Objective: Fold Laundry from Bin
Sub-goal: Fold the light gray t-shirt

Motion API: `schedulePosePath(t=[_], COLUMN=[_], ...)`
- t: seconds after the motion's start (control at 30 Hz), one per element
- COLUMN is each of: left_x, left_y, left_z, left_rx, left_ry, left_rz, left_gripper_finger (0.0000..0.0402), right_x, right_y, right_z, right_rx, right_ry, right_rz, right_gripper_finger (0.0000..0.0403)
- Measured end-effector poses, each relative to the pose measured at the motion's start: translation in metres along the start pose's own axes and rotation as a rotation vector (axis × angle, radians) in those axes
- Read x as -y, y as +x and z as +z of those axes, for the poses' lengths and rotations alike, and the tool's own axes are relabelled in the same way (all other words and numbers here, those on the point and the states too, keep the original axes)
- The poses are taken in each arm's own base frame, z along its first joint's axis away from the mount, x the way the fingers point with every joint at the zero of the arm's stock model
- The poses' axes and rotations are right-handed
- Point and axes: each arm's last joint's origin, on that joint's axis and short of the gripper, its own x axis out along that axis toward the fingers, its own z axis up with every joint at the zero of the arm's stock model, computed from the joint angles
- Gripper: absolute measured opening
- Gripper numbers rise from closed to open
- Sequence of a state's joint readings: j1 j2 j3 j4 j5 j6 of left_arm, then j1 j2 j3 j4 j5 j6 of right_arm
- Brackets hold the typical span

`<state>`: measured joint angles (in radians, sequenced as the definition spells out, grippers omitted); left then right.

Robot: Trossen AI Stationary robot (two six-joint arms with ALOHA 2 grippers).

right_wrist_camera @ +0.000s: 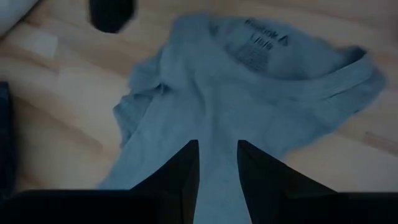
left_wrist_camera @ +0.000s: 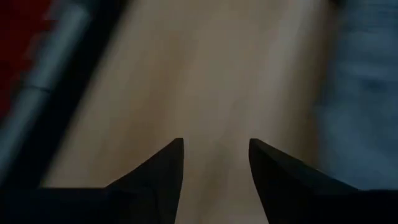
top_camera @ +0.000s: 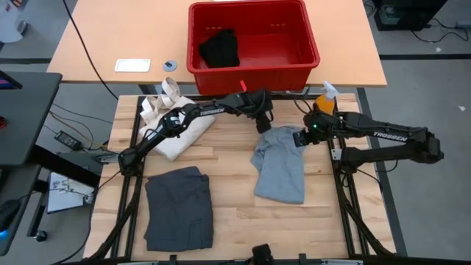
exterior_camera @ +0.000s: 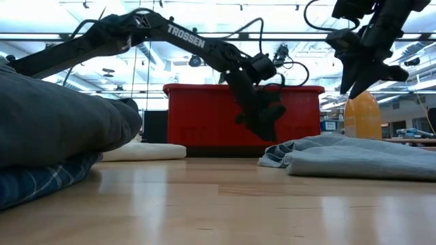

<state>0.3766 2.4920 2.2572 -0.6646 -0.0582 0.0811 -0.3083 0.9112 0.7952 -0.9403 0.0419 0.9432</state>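
Observation:
A light grey shirt (top_camera: 280,168) lies spread on the wooden table, right of the middle, collar end toward the far edge (right_wrist_camera: 261,68). My left gripper (top_camera: 263,125) hangs open just above the wood beside the shirt's far left corner (left_wrist_camera: 214,149), with nothing between its fingers. My right gripper (top_camera: 303,138) hovers well above the shirt's far right part (exterior_camera: 357,85), slightly open and empty (right_wrist_camera: 217,149). A folded charcoal-grey piece (top_camera: 179,207) rests on a blue plaid shirt (exterior_camera: 34,182) at the near left. In the red bin (top_camera: 254,70) lies a black piece (top_camera: 221,48).
A cream tote bag (top_camera: 175,124) lies at the far left of the table under my left arm. An orange spray bottle (top_camera: 324,99) stands at the far right, close to my right gripper. Bare wood shows between the two garments and along the near edge.

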Motion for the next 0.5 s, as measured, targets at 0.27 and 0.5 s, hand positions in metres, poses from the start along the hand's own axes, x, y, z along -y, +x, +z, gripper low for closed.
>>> schedulePosePath(t=[0.27, 0.5], left_x=[0.022, 0.064], left_y=[-0.046, -0.031], left_z=[0.015, -0.011], left_rx=[0.116, 0.005], left_ry=[0.152, 0.227], left_rz=[-0.683, -0.793], left_gripper_finger=[0.0164, 0.0143], right_x=[-0.005, 0.016], right_y=[0.009, 0.056], right_z=[-0.018, -0.042], right_rx=[-0.035, -0.085], right_ry=[-0.126, -0.086], right_rz=[0.016, 0.021], right_gripper_finger=[0.0117, 0.0117])
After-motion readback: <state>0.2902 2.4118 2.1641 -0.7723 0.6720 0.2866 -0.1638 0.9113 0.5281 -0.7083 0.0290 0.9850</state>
